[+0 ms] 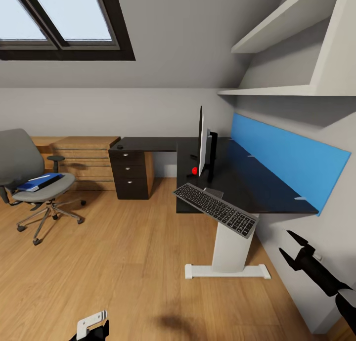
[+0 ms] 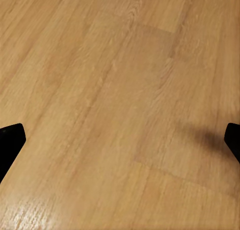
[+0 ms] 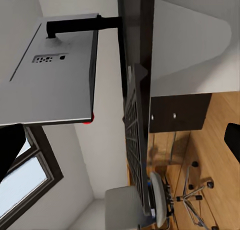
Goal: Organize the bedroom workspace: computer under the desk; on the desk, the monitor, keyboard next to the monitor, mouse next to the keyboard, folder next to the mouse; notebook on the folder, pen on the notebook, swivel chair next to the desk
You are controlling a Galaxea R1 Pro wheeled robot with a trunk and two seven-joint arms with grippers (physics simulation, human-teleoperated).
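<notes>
Keyboard first: it lies askew at the tabletop's near edge, one end hanging out over the floor, ahead and to the left of the right hand. It looks slim, stiff and light, likely to slide on the smooth black surface, so I would judge a pinch across a long edge near the middle safer than at an end, where it could pivot and tip off. Beyond it the monitor stands edge-on on its stand; thin and top-heavy, it is best not knocked. Far off to the left of both hands the folder rests on the swivel chair's seat; flat and rigid, it wants a grip on an overhanging edge, and the chair may roll on its casters when touched.

Right hand is raised just beside the wall at about the tabletop's level, fingers spread and pointing toward the keyboard, holding nothing. Left hand hangs low over the wooden floor; in its wrist view the fingertips sit wide apart, empty.
</notes>
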